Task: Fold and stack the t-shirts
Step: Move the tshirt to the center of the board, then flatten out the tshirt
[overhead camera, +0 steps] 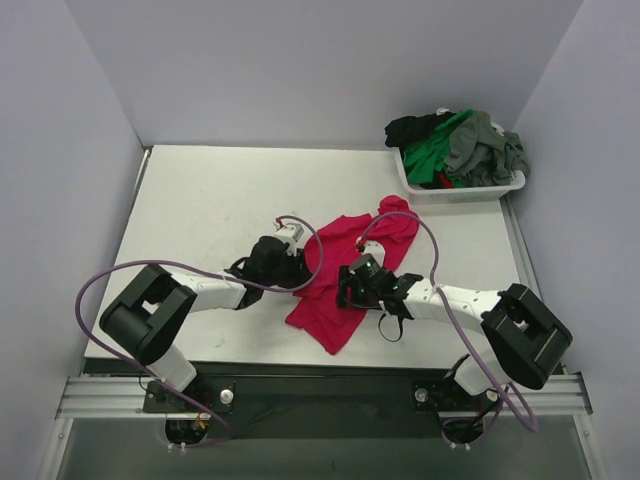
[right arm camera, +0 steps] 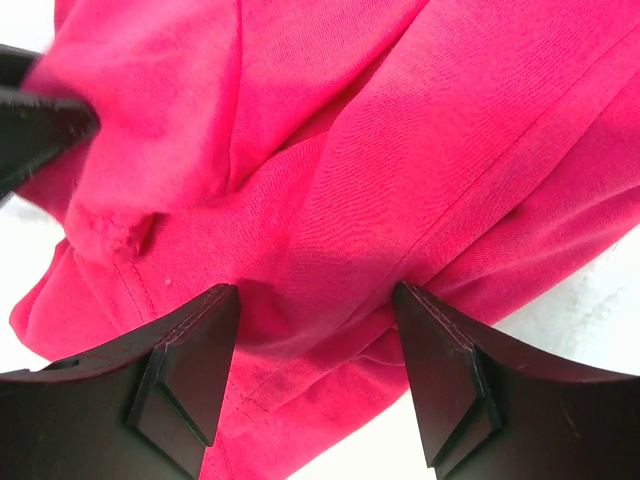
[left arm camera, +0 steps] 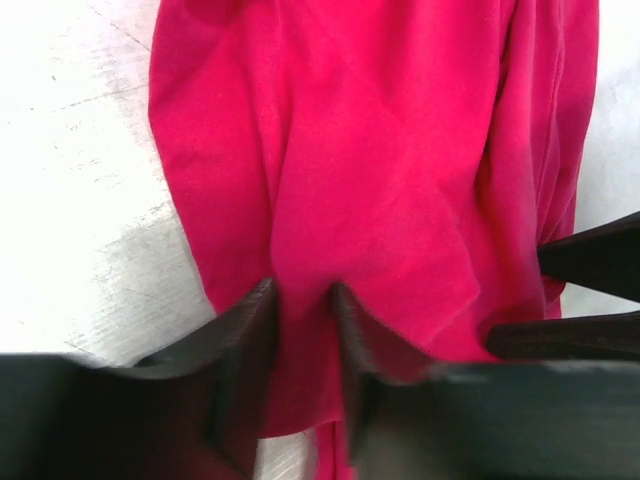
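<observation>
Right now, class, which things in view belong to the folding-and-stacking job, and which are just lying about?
Job: crimson t-shirt on the table; green t-shirt, grey t-shirt and black t-shirt heaped in the white basket.
Lying about: the white basket itself.

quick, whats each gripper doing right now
left gripper: partly open, closing on a fold of the red t-shirt
right gripper: open, fingers straddling the same shirt, not gripping it
</observation>
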`<state>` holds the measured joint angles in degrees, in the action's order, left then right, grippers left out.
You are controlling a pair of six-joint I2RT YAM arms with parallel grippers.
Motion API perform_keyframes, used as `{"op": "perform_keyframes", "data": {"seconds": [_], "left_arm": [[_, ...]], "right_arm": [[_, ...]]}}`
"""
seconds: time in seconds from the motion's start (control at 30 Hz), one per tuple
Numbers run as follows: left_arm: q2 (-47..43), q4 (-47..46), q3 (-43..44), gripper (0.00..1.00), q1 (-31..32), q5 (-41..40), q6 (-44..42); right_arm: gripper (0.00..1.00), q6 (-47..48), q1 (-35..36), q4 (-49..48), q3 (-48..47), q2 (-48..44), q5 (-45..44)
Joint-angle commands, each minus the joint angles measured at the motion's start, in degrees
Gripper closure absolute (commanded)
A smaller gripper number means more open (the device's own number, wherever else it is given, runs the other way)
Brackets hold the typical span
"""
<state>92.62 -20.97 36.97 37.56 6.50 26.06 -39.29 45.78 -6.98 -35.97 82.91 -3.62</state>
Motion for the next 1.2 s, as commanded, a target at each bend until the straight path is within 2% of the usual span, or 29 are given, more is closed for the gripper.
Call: {"op": "perform_keyframes", "data": {"seconds": [0.0, 0.1, 0.13, 0.23, 0.27, 0.33, 0.37, 0.43, 0.7, 0.87, 1.03, 1.17], "left_arm": [[0.46, -4.34, 1.26, 0.66, 0.32, 1.76, 0.66], [0.55, -3.99, 1.52, 0.77, 0.23, 1.15, 0.57], [0.2, -3.73, 1.79, 0.87, 0.23, 0.53, 0.13], [-1.56, -2.06, 2.31, 1.0, 0.06, -2.18, -1.1], [-2.17, -0.75, 2.66, 1.0, -0.12, -3.07, -1.54], [-4.28, 0.57, 3.54, 1.0, -0.82, -5.43, -2.85], [-4.98, 1.71, 3.81, 1.0, -1.08, -5.97, -3.3], [-7.09, 2.51, 4.42, 1.0, -2.57, -6.06, -4.35], [-15.7, 8.75, 10.49, 1.0, -10.31, -7.38, -7.6], [-20.28, 11.82, 11.9, 1.0, -14.09, -8.35, -9.54], [-23.27, 12.53, 11.89, 1.0, -17.95, -9.23, -11.03], [-21.08, 13.76, 12.07, 1.0, -20.24, -9.05, -11.39]], "right_arm": [[0.36, -1.76, 0.89, 3.64, 1.25, -1.27, -2.0], [0.4, -1.14, 0.63, 3.64, 0.55, 1.1, -2.71], [0.42, -0.88, 0.63, 3.12, 0.55, 1.72, -2.71], [0.6, 0.26, 0.63, 2.24, 0.11, 3.22, -2.88], [0.71, 0.44, 0.54, 2.24, -0.07, 3.39, -3.23], [0.8, 1.14, -0.34, 2.67, -0.33, 3.31, -3.24], [0.91, 1.49, -0.86, 2.85, -0.59, 2.7, -3.15], [0.99, 2.55, -2.71, 3.99, -1.56, 1.82, -2.97], [1.0, 7.47, -10.0, 11.89, -8.59, -7.06, -7.19], [1.0, 10.8, -12.82, 17.08, -12.72, -12.85, -12.97], [0.94, 13.62, -15.36, 20.16, -17.37, -14.36, -13.87], [0.92, 14.94, -17.12, 20.52, -19.93, -12.0, -14.66]]}}
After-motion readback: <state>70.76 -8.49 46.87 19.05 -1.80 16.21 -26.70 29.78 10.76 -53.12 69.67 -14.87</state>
